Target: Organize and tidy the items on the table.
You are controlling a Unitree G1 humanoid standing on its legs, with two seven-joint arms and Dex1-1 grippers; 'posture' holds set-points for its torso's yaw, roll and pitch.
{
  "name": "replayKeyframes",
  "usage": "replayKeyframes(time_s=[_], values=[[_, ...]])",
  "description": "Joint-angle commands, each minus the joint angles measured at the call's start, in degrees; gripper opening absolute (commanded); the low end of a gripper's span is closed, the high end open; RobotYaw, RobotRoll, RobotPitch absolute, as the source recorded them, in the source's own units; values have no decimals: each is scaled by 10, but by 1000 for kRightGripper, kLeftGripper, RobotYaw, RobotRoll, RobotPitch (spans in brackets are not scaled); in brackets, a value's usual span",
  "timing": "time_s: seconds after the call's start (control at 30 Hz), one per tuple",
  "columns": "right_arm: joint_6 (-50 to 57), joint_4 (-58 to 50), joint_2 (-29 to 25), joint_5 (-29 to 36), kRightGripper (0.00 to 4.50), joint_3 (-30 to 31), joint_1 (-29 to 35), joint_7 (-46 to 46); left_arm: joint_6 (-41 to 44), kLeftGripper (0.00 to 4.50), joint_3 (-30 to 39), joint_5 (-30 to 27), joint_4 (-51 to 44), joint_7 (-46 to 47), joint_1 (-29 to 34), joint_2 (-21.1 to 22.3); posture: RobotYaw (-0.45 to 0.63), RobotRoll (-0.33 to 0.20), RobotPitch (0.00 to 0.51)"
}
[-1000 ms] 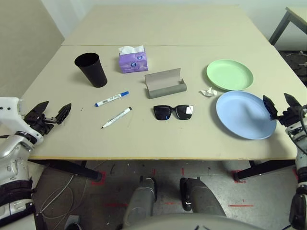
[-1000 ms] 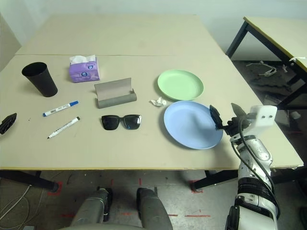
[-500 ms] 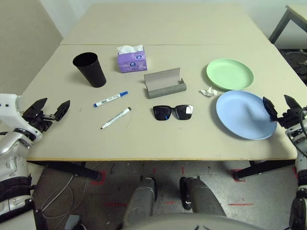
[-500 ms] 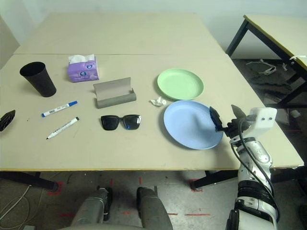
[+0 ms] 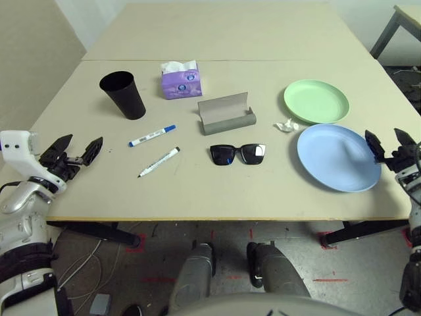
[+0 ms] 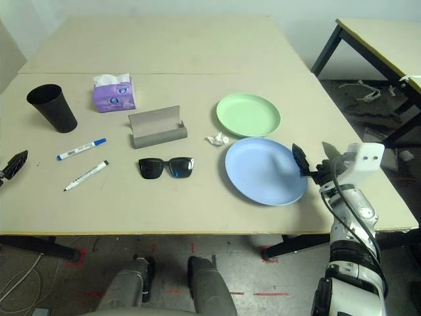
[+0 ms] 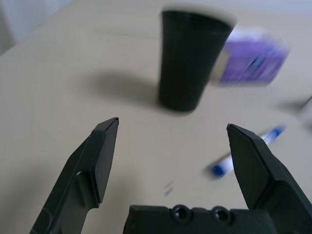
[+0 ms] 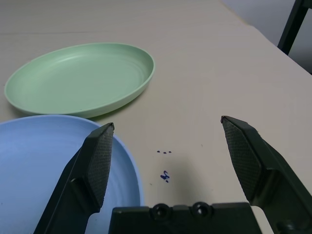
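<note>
Right gripper [image 6: 314, 162] hangs wide open and empty just beside the blue plate's [image 5: 338, 157] outer rim on the surface [image 5: 217, 33], nearer than the wide-open left gripper [image 5: 74, 151] facing the cup [image 5: 123, 95].

black cup [image 5: 123, 95] upright | sunglasses [image 5: 238, 153] centre | blue plate [image 5: 337, 157] touching green plate [image 5: 316, 101]

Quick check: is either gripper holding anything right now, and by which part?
Nothing is held. The left gripper stands open at the table's near left edge, short of the black cup; the right gripper stands open beside the blue plate, its fingers empty.
</note>
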Motion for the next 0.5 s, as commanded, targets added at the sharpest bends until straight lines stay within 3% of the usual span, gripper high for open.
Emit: replayKeyframes(time_s=[0.03, 0.17, 0.3, 0.5], values=[[-10, 13, -5, -7, 4478, 0, 5, 1, 35, 4500, -8, -37, -51, -61, 23, 6, -79, 0, 177], [-13, 22, -9, -8, 4478, 2, -2, 5, 67, 4500, -78, -24, -98, -173, 48, 55, -73, 0, 167], [-13, 34, -20, -12, 4478, 6, -17, 11, 45, 4500, -169, 22, -127, -278, 77, 99, -106, 0, 169], [69, -39, -55, -2, 4478, 15, 11, 42, 0, 4500, -222, 57, -97, -326, 28, 98, -171, 0, 171]])
